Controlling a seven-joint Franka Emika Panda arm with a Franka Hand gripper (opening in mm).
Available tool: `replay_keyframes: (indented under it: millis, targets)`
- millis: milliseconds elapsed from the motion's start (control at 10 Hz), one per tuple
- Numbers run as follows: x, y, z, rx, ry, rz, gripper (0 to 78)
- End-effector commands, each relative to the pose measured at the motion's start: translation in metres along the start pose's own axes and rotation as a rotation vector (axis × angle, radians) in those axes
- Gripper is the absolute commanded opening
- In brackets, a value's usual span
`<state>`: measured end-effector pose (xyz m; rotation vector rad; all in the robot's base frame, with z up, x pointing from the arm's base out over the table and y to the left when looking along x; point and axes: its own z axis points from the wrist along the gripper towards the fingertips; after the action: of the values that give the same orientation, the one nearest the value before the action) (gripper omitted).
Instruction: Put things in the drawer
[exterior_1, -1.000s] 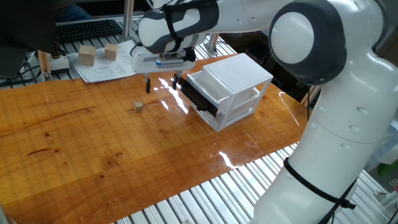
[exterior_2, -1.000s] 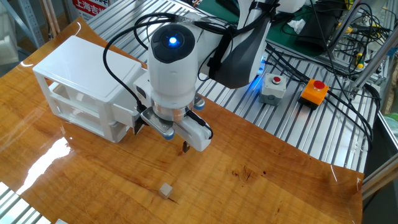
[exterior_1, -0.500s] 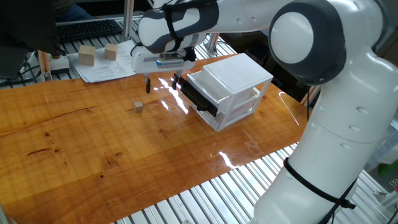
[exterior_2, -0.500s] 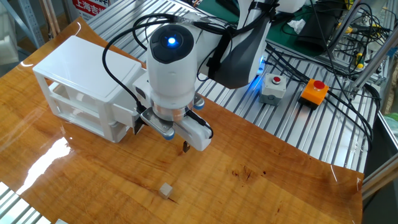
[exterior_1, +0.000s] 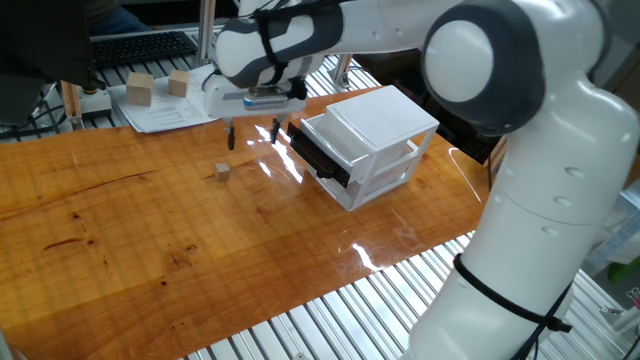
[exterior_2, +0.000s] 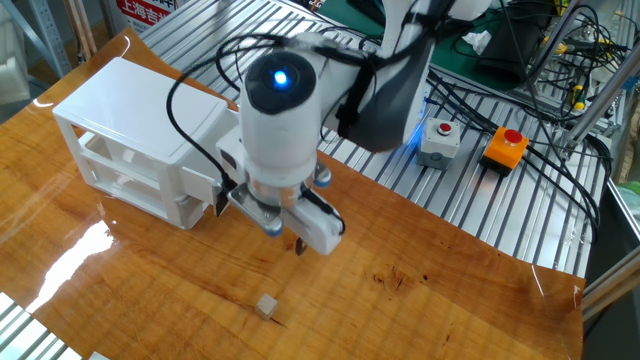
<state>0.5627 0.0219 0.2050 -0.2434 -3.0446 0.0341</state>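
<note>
- Bench (exterior_1: 150, 250): glossy orange-brown wood, with a ribbed metal surface bordering it on the near and far sides.
- Cube (exterior_1: 221, 172): tiny, tan, lying alone on the bare bench, well left of the cabinet; it also shows in the other fixed view (exterior_2: 266, 306), nearer the camera than the arm. Nothing touches it.
- Gripper (exterior_1: 253, 132): hangs above the bench between the cube and the cabinet, pointing down, its two dark fingers spread fairly wide with nothing between them. In the other fixed view (exterior_2: 290, 240) only one fingertip shows clearly, so the gap cannot be confirmed from that side.
- Cabinet (exterior_1: 372, 145): small, white plastic, two drawers, standing on the bench just right of the gripper.
- Drawer (exterior_1: 318, 158): the upper, black-fronted one, appears pulled out slightly towards the gripper; its interior can be partly seen.
- Far edge: two larger wooden blocks (exterior_1: 140, 90) resting on a sheet of paper (exterior_1: 170, 112), with a keyboard (exterior_1: 140, 46) behind them.
</note>
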Motion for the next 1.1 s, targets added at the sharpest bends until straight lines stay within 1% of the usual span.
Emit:
replay_keyframes:
  millis: [100, 400, 500, 700, 800, 900, 1100]
  targets:
    - [-0.013, 0.017, 0.012, 0.0, -0.021, 0.034, 77.5]
    - [-0.022, 0.026, 0.024, -0.004, -0.028, 0.054, 77.5]
    - [-0.022, 0.027, 0.025, -0.004, -0.029, 0.056, 77.5]
    - [-0.031, 0.031, 0.032, -0.009, -0.04, 0.066, 77.5]
    - [-0.033, 0.031, 0.034, -0.009, -0.042, 0.066, 77.5]
    - [-0.039, 0.032, 0.04, -0.014, -0.05, 0.067, 77.5]
    - [-0.042, 0.035, 0.046, -0.017, -0.057, 0.073, 77.5]
